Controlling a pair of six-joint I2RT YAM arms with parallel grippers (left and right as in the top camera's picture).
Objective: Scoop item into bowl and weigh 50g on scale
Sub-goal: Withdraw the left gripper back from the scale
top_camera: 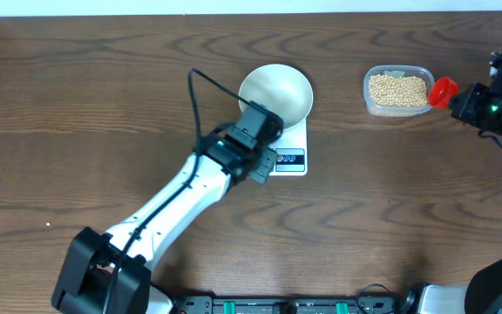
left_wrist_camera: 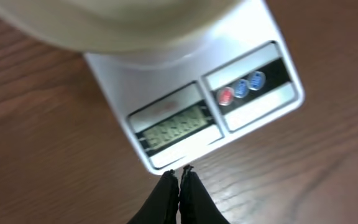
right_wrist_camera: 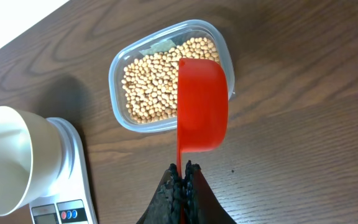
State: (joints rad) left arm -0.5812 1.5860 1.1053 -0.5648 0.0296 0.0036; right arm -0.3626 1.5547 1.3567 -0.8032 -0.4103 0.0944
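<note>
The white bowl [top_camera: 275,92] stands empty on the white scale [top_camera: 290,148] at the table's middle. The scale's LCD [left_wrist_camera: 174,126] and its red and blue buttons [left_wrist_camera: 240,89] show in the left wrist view. My left gripper [left_wrist_camera: 181,171] is shut and empty, its tips just off the scale's front edge by the display. Tan beans [top_camera: 398,89] fill a clear tub [right_wrist_camera: 120,65] at the right. My right gripper [right_wrist_camera: 184,167] is shut on the handle of a red scoop [right_wrist_camera: 201,102], held by the tub's right edge. The scoop [top_camera: 443,91] looks empty.
The left arm [top_camera: 181,196] lies diagonally across the table from the lower left to the scale. The right arm [top_camera: 495,105] stands at the right edge. The table's far edge runs along the top of the overhead view.
</note>
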